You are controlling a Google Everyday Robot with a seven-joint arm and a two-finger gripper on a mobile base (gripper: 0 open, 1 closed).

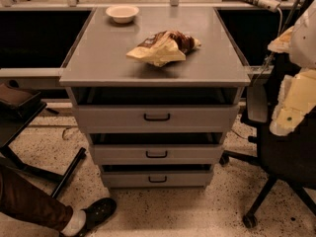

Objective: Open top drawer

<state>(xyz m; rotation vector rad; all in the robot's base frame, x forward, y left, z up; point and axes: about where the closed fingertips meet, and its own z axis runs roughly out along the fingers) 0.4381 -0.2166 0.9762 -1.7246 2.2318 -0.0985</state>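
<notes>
The top drawer [157, 117] is the widest of three grey drawers in the cabinet at centre, right under the grey top [98, 58]. Its small black bar handle [157, 117] sits in the middle of its front. A dark gap shows above the front. My arm's pale end with the gripper [285, 120] hangs at the right edge of the camera view, well to the right of the drawer, well above the level of its front and touching nothing on the cabinet.
Two narrower drawers [157, 154] [157, 178] lie below. A crumpled snack bag [163, 47] and a white bowl [122, 13] sit on the top. A black office chair [281, 157] stands right. A person's leg and shoe [94, 214] are at bottom left, by a black stand [69, 172].
</notes>
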